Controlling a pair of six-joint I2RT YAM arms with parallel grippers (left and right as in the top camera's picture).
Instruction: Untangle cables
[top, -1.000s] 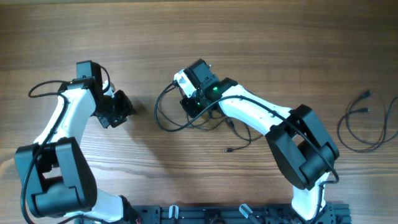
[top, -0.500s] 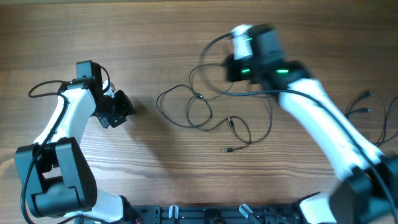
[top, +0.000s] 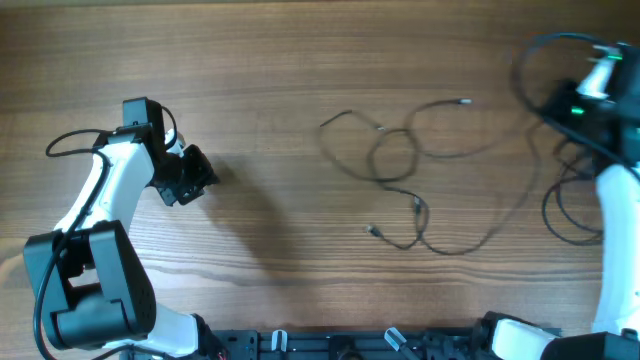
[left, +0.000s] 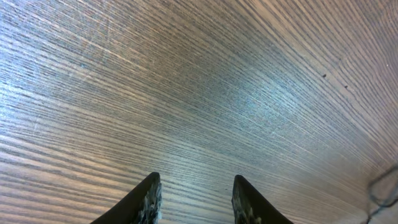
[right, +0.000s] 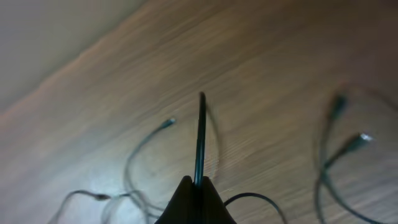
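Evidently the right pincer (right: 198, 185) was clamped shut on one cable (right: 201, 134), held far right to draw it from the cables (top: 395, 155) on the tabletop (top: 280, 60); the left pincer (left: 196, 190) hung half-open, empty.

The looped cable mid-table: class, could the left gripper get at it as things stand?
Probably yes: only bare table lies between the left gripper and the looped cable, and its jaws stand open and empty.

A robotics lab — two white-and-black arms (top: 98, 188) rise from a black rail (top: 340, 346) at the edge of a wood-grain desk (top: 300, 60).
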